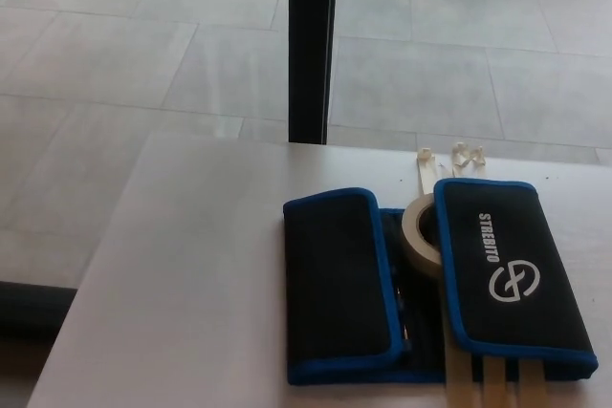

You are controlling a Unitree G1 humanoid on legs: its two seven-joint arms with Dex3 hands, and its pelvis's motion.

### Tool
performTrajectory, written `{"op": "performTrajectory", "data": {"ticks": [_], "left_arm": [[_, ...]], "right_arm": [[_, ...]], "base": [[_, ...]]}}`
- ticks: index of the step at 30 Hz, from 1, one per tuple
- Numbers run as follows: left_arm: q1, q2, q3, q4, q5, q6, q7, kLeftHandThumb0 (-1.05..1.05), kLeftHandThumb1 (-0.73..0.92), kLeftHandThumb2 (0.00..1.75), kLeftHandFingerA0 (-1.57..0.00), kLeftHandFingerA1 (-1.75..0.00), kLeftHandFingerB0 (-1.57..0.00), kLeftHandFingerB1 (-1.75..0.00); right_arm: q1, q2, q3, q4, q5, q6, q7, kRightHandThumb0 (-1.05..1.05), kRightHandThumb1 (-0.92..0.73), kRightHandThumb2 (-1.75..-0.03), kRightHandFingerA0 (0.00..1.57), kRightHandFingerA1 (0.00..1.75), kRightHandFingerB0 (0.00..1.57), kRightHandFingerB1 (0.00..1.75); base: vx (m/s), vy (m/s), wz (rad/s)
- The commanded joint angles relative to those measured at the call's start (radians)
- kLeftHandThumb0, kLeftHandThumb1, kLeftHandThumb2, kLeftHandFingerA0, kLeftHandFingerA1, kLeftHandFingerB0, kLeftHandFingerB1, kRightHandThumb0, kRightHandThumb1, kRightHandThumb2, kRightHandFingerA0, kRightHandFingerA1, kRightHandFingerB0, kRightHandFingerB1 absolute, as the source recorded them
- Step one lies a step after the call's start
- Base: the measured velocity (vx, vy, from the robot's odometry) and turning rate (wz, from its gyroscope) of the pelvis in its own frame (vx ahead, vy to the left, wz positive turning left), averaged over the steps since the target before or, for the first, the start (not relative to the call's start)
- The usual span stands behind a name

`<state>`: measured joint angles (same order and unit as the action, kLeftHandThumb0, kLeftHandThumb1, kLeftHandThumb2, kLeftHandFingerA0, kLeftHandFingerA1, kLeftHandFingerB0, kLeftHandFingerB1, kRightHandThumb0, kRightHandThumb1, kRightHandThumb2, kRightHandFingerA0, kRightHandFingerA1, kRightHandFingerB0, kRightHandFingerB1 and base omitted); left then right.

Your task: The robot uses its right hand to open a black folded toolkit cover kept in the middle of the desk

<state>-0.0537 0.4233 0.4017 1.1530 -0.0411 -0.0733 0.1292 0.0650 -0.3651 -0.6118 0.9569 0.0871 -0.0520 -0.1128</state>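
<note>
From the head view I have no part of the robot in frame: neither the left nor the right hand shows, so I cannot say how their fingers stand or whether either holds anything. The toolkit cover lies on the desk, toward the right and near side of what I can see, with its lower end close to the bottom edge of the picture. It is black with blue piping, and its two flaps run with their long axes away from me, tilted slightly; the left flap is plain, while the right flap carries white lettering and a round logo. Between them the darker middle of the cover shows, so I judge it at least partly spread rather than tightly folded. A roll of tape sits in the gap between the flaps, touching the right one, and pale strips poke out from under the cover at both its far and near ends. Since the cover sits to the right of the picture, I judge the right hand the nearer one, coming in from that side across the lettered flap. The desk top is pale, smooth and bare to the left. Beyond it a black post stands upright against a grey tiled floor.
</note>
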Motion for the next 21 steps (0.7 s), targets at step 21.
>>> {"op": "performTrajectory", "data": {"ticks": [21], "left_arm": [[-0.040, 0.044, 0.099, 0.086, -0.074, -0.042, 0.109, -0.44, 0.51, 0.55, -0.73, -0.76, -0.76, -0.55]], "right_arm": [[-0.285, -0.297, -0.561, -0.037, 0.438, 0.122, -0.069, -0.52, -0.66, -0.60, 0.90, 1.75, 0.18, 0.49]], "base": [[0.00, 0.000, 0.00]]}}
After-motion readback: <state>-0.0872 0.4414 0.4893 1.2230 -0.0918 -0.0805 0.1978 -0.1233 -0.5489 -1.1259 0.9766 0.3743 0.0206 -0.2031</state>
